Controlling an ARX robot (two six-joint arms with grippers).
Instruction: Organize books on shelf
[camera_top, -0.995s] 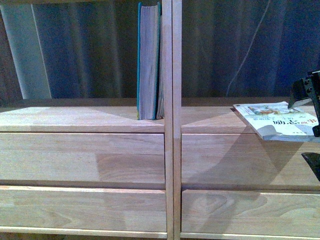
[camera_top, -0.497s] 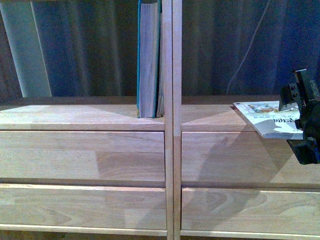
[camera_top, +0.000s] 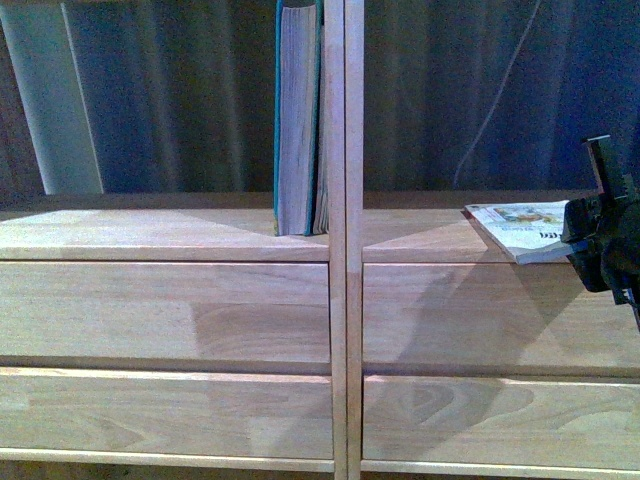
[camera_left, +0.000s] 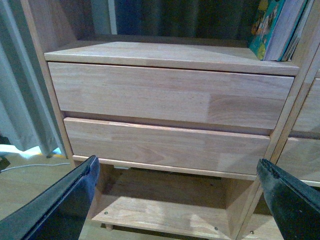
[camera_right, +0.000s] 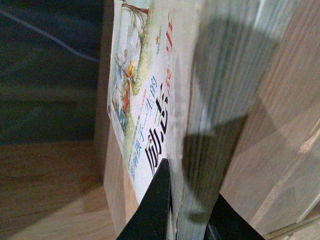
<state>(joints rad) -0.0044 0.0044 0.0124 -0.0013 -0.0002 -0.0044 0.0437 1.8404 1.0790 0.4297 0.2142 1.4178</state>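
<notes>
White paperback (camera_right: 145, 100) sits clamped flat between the jaws of the right gripper (camera_right: 187, 212), overhanging the shelf (camera_top: 430, 245) edge.

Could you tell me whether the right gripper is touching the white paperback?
Touching. The right wrist view shows the right gripper clamping the white paperback between its fingers.
</notes>
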